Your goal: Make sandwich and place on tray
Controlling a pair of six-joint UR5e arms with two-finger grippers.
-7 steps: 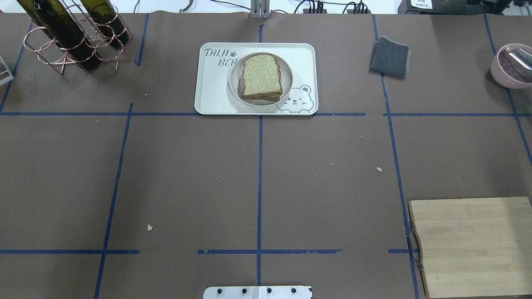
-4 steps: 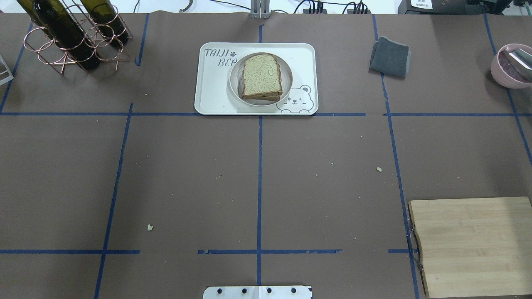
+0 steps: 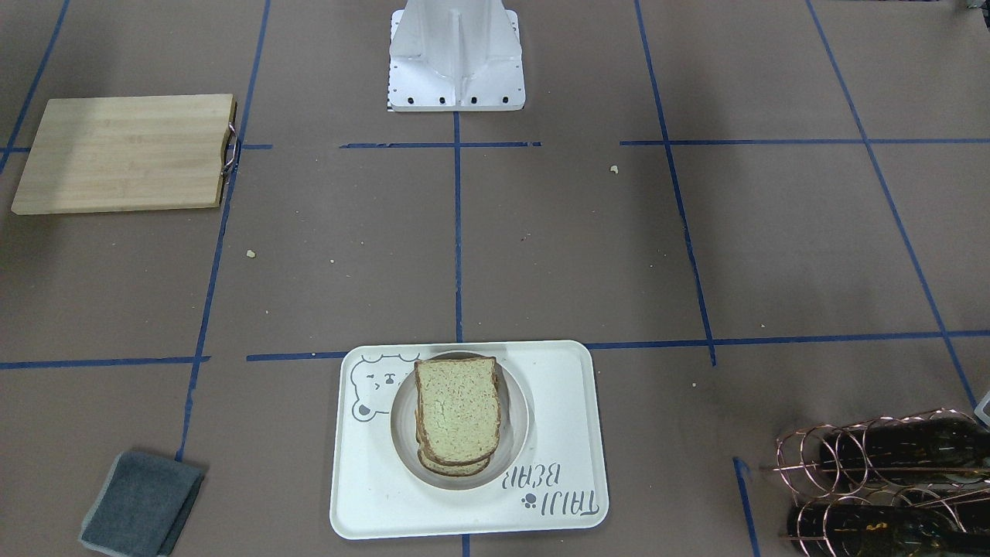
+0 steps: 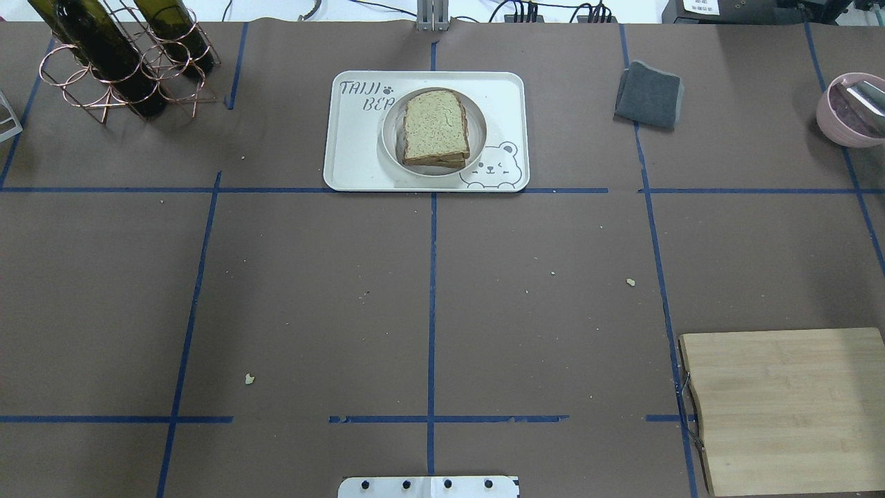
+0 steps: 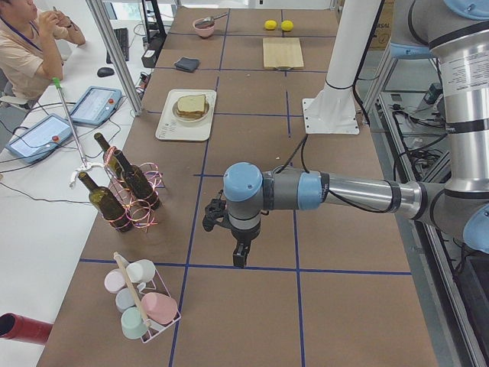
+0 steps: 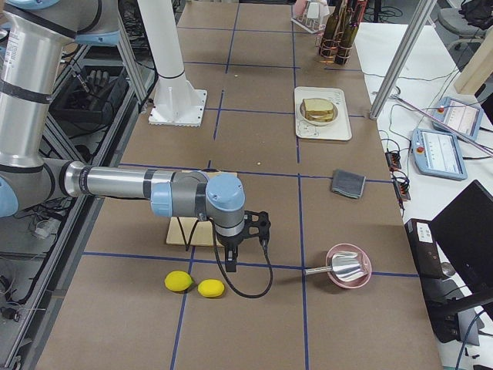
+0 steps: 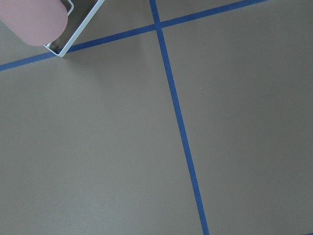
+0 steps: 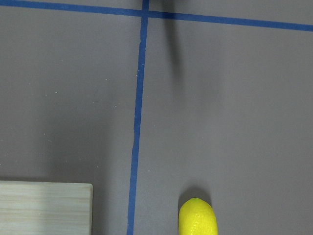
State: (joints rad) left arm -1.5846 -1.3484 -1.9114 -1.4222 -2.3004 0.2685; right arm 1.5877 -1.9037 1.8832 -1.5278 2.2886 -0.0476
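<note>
The sandwich (image 4: 435, 124), two speckled brown-crusted slices, lies on a round off-white dish (image 4: 388, 138) on the cream tray (image 4: 352, 152) with the bear drawing, at the table's far middle. It also shows in the front view (image 3: 456, 414) on the tray (image 3: 557, 402). No egg shows between the slices. My left gripper (image 5: 239, 252) hangs over bare table at the left end, far from the tray. My right gripper (image 6: 231, 258) hangs near the cutting board at the right end. Both show only in side views, so I cannot tell whether they are open or shut.
A wooden cutting board (image 4: 781, 408) lies at the near right. A grey cloth (image 4: 650, 95) and a pink bowl (image 4: 850, 111) are at the far right. A copper wine rack (image 4: 117, 62) stands far left. Two lemons (image 6: 179, 281) and a cup rack (image 5: 141, 302) sit at the table ends.
</note>
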